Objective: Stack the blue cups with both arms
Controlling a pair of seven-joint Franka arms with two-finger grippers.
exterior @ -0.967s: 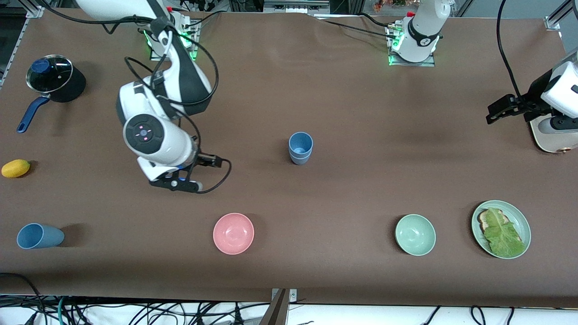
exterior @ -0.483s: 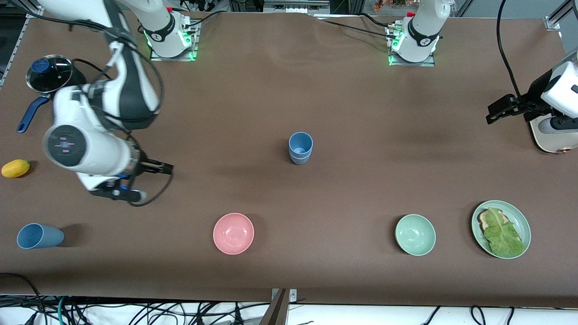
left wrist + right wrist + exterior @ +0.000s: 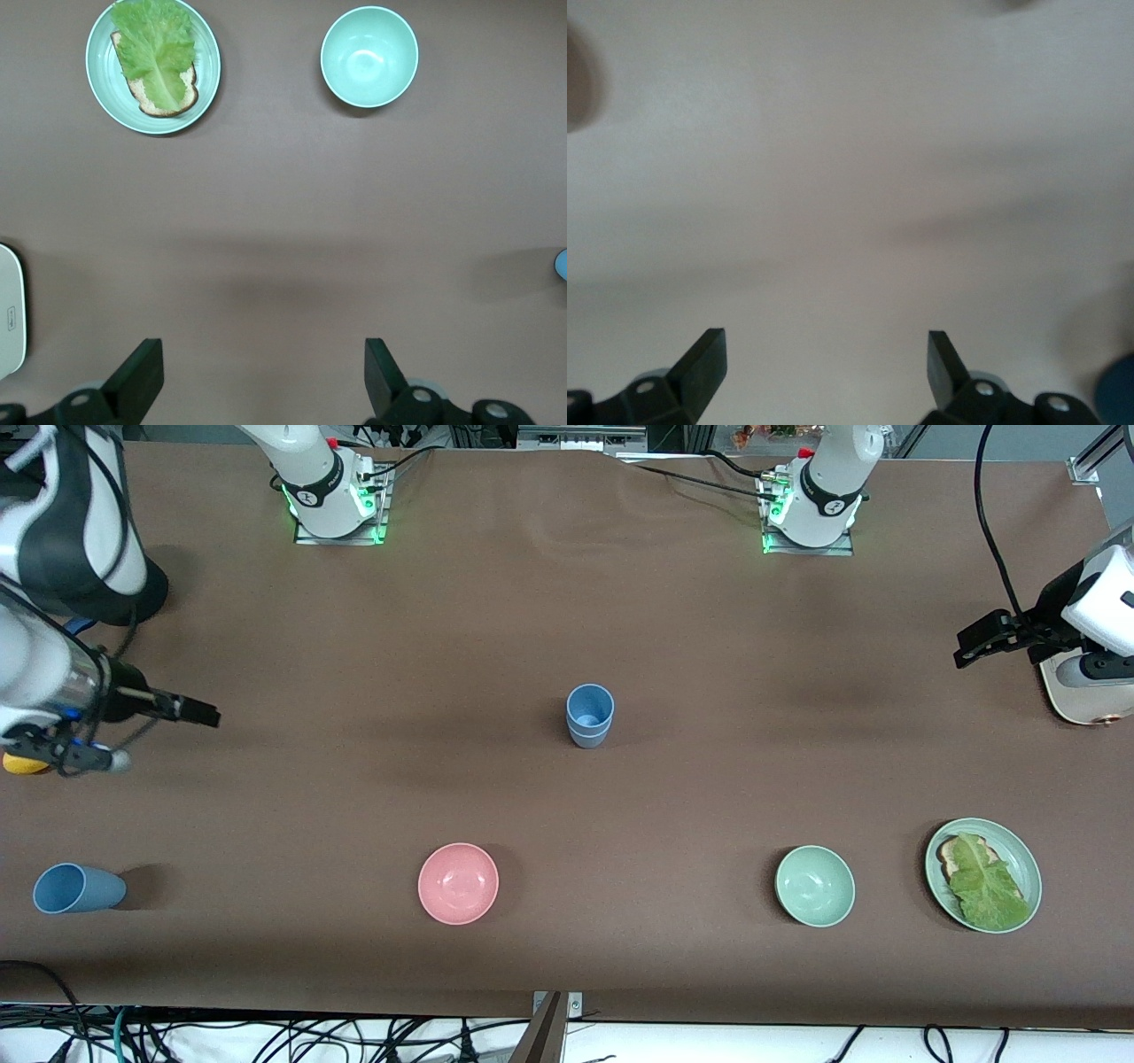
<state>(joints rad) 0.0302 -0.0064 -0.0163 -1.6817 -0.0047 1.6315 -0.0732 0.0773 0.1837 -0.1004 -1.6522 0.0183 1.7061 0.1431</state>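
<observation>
Stacked blue cups (image 3: 589, 715): matte tapered tumblers, nested upright at the brown surface (image 3: 691, 646) centre.
Lone blue cup (image 3: 78, 888): lay sideways at 8 o'clock.
Around: glossy pink bowl (image 3: 458, 883) at 7, pale green bowl (image 3: 814, 886) at 5.
Left pincer (image 3: 261, 376): open, empty.
Right pincer (image 3: 824, 363): open, empty.

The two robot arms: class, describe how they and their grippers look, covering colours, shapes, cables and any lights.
Both arms are glossy white with rounded shells and black joint sections. Their bases glow green where they bolt to the table. Thin black cables loop from the right arm and hang by the left arm. The right gripper and left gripper are black, each with two flat wedge-shaped fingers.
</observation>
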